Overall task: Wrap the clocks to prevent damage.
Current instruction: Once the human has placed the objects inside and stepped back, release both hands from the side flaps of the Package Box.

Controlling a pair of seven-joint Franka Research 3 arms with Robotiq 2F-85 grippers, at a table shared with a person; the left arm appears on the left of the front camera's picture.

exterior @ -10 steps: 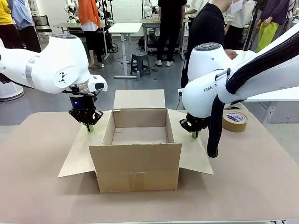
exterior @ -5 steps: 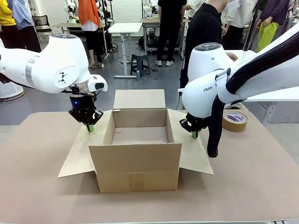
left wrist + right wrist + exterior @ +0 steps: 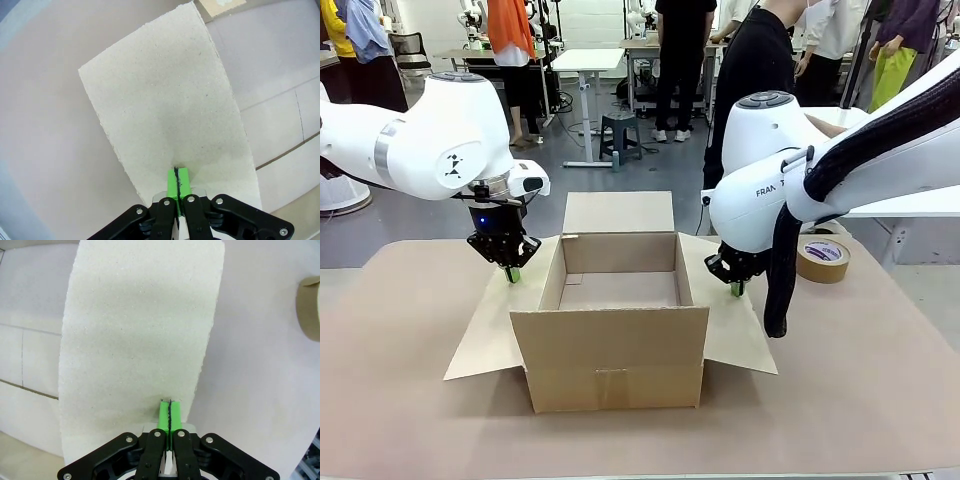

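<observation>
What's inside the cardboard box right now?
Inside the cardboard box, the far strip of floor and inner walls show bare cardboard. The near part of the floor is hidden behind the front wall.

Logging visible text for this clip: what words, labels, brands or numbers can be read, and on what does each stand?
"FRAN": on the right arm, the rest of the word hidden.
Label on the tape roll: too small to read.
Cardboard box: no readable print.

— Table (image 3: pixel 880 400) top?
— Looks tan and plain, rounded at the far corners.
— Carries what?
— Holds an open cardboard box (image 3: pixel 620 340) at the middle, side flaps spread outward. Also bears a roll of tape (image 3: pixel 822 259), flat at the far right, apart from the box.
</observation>
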